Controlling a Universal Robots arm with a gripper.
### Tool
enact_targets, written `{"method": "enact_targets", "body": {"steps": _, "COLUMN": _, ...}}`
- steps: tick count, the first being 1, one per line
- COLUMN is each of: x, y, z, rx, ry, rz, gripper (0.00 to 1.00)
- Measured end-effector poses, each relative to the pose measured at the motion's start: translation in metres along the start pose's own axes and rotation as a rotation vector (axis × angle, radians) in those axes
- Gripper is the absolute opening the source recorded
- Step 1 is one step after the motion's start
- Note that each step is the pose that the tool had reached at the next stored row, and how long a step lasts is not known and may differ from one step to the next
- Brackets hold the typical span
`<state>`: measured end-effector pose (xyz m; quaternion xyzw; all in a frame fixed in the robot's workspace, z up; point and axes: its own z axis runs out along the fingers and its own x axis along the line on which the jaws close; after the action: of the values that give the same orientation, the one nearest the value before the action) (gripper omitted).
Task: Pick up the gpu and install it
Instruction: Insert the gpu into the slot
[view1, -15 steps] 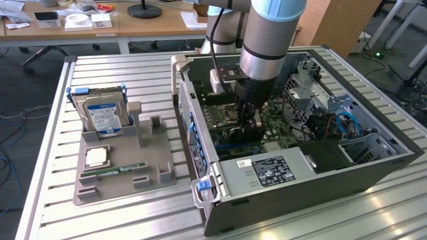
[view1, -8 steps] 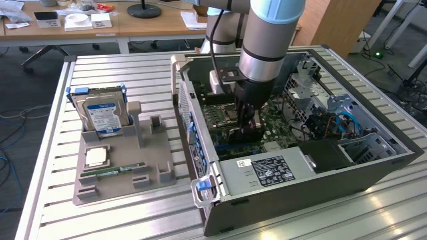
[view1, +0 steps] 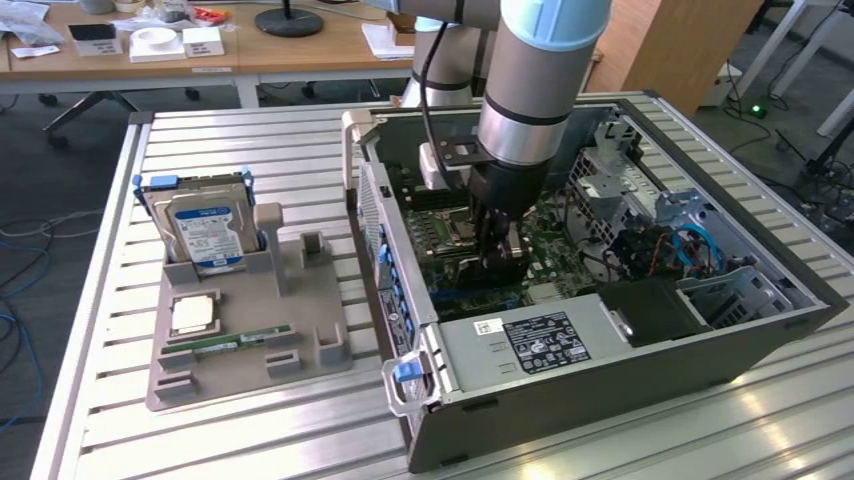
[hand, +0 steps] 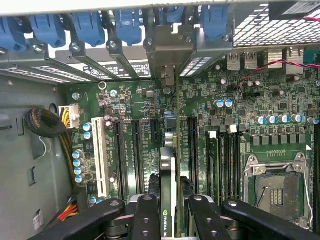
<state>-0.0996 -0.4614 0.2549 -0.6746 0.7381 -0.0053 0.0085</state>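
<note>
- The gripper (hand: 168, 190) is down inside the computer case (view1: 747, 345), over the middle of the green board (hand: 240, 100).
- Its fingers (hand: 145, 212) are squeezed shut on the gpu (hand: 168, 165).
- The gpu stands on its thin edge, its metal end by the blue clips (hand: 127, 25) at the case's edge.
- It may be touching a slot, but that is hard to tell.

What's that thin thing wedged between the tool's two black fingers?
The gpu, seen edge-on, clamped between the fingers over the motherboard; the wrist view shows it.
</note>
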Motion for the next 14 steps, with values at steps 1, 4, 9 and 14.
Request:
{"method": "enact_targets", "body": {"steps": 1, "x": 0.0, "y": 0.0, "z": 0.0, "rx": 0.0001, "ry": -0.0005, "rz": 0.0, "gripper": 0.26}}
{"method": "enact_targets", "body": {"steps": 4, "x": 0.0, "y": 0.0, "z": -0.0018, "rx": 0.0, "ry": -0.0009, "rz": 0.0, "gripper": 0.26}}
{"method": "enact_targets", "body": {"steps": 9, "x": 0.0001, "y": 0.0, "z": -0.0026, "rx": 0.0015, "ry": -0.0127, "rz": 0.0, "gripper": 0.26}}
{"method": "enact_targets", "body": {"steps": 14, "x": 0.0006, "y": -0.0001, "z": -0.0024, "rx": 0.0033, "ry": -0.0255, "rz": 0.001, "gripper": 0.26}}
